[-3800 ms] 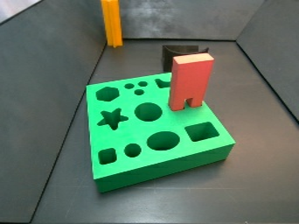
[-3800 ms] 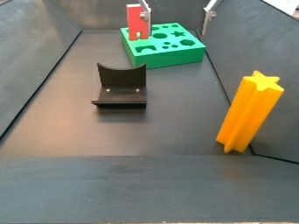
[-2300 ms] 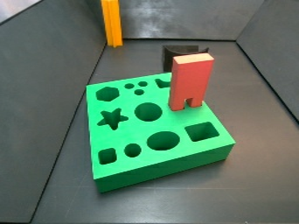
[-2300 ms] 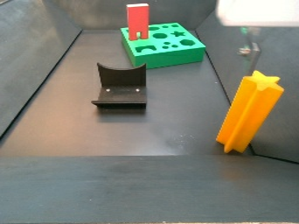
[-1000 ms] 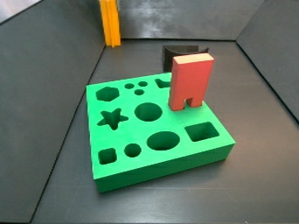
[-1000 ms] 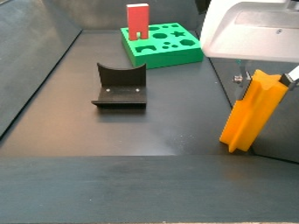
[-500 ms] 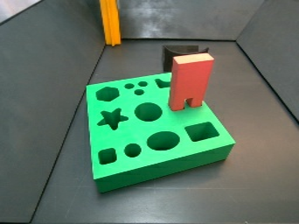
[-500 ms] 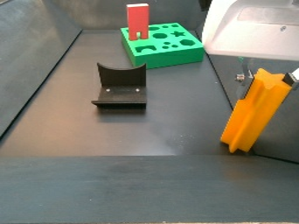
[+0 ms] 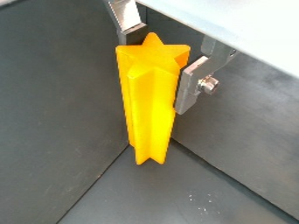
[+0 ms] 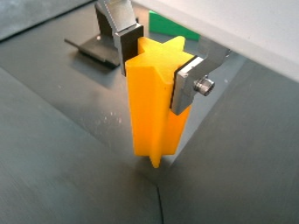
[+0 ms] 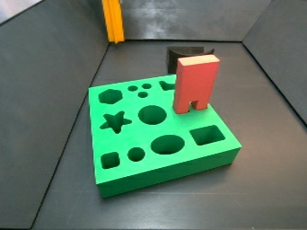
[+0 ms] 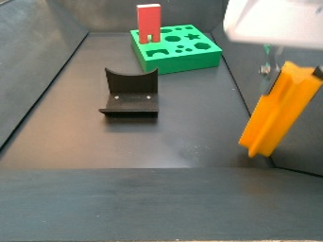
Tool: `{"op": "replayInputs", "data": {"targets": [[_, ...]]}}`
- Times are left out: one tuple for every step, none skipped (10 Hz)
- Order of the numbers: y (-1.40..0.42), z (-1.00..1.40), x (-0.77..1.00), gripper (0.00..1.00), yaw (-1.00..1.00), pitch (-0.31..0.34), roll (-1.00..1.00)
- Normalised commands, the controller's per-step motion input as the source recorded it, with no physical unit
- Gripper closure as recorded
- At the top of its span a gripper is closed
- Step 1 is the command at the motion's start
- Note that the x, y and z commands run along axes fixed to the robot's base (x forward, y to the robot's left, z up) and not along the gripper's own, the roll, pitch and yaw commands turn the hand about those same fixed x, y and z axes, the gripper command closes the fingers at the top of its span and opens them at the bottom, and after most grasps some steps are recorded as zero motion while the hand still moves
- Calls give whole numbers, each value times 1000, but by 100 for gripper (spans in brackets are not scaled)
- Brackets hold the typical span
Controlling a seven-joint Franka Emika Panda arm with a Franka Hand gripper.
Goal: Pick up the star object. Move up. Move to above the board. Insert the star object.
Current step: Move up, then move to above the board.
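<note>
Gripper [image 9: 160,59] positioned at corner by wall, well apart from board [image 12: 178,47]. Jaws clamped on star [image 9: 147,96] near top, so bulk hangs free for insertion. Star tilted, foot apparently off floor [image 12: 139,132]. Red block [image 11: 196,83] lodged in board; star hole [image 11: 115,121] unobstructed.

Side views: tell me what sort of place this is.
Probably a lab test enclosure for peg insertion: dark walled floor, a green board with shaped holes, a fixture, and the gripper at the star object.

The gripper [image 12: 273,68], closed on the star object [image 12: 277,111], hangs beside a wall; the fixture [image 12: 128,93] stands off to the side of the way from it to the board [image 12: 177,57].
</note>
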Motion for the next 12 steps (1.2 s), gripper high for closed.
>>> {"op": "replayInputs", "data": {"targets": [[-12, 533, 9, 100, 3, 107, 55], [-6, 430, 1, 100, 11, 116, 66], [-4, 328, -5, 100, 16, 108, 61], [-3, 185, -12, 100, 15, 97, 55], [-22, 1000, -126, 100, -117, -22, -3], [-20, 1000, -127, 100, -112, -24, -4], [-15, 1000, -126, 100, -79, -14, 7], [-14, 1000, -120, 100, -51, -2, 14], [-12, 1000, -115, 100, -36, 8, 24], [-9, 1000, -102, 100, -4, 44, 40], [-10, 1000, -96, 100, 3, 56, 39], [-6, 1000, -81, 100, 7, 70, 38]]}}
